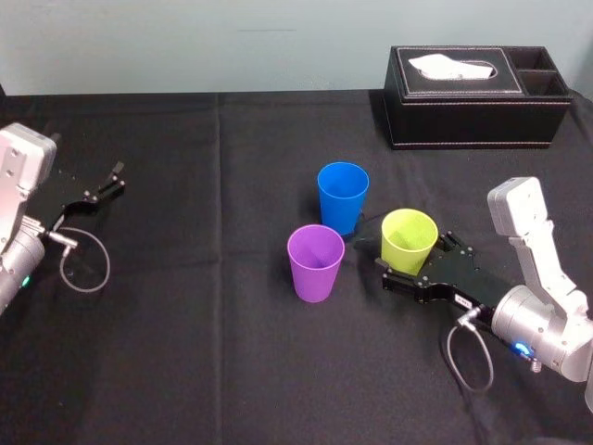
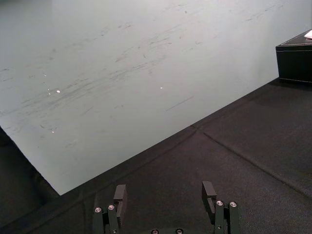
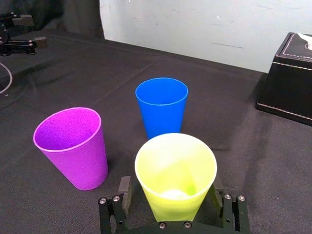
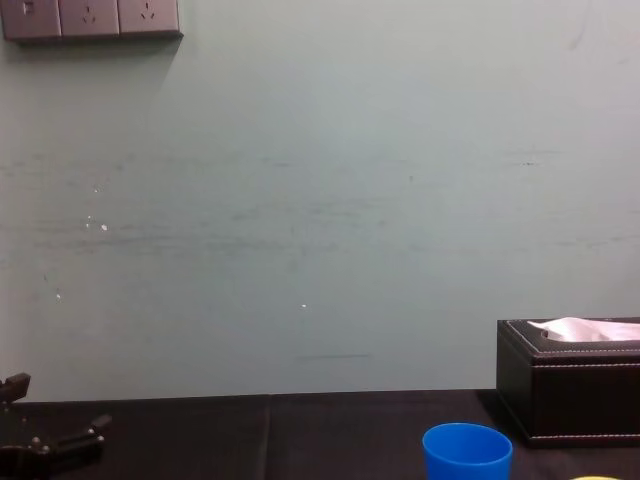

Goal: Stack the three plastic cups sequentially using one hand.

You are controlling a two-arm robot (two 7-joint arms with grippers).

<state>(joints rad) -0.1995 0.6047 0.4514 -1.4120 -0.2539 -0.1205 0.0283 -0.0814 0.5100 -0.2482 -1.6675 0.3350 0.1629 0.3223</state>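
Head view showed you the right gripper (image 1: 415,252) low over the black table (image 1: 185,352), its jaws set wide on either side of the yellow-green cup (image 1: 409,239). In the right wrist view a thin gap was visible between each finger (image 3: 125,189) and the cup wall, so I judged that it was not clamped yet. This cup stood upright at the right of the group. The blue cup (image 1: 342,197) was just beyond it to the left, and the purple cup (image 1: 316,262) was near on its left. The three were close together but apart from each other.

Such cups are probably very light, with thin smooth walls that give a little under pressure and can slip. Because the wall tapers downward, a hard squeeze low down may push the cup up out of the fingers. You would do better to hold it near the middle, with mild force.

For room, the blue cup was the nearest neighbour, and a sideways move at table height could knock it over. Lifting straight up first looked safer. The tissue box (image 1: 477,97) stood well apart at the far right. The left gripper (image 1: 102,192) rested at the left side of the table, jaws spread, far from the cups.
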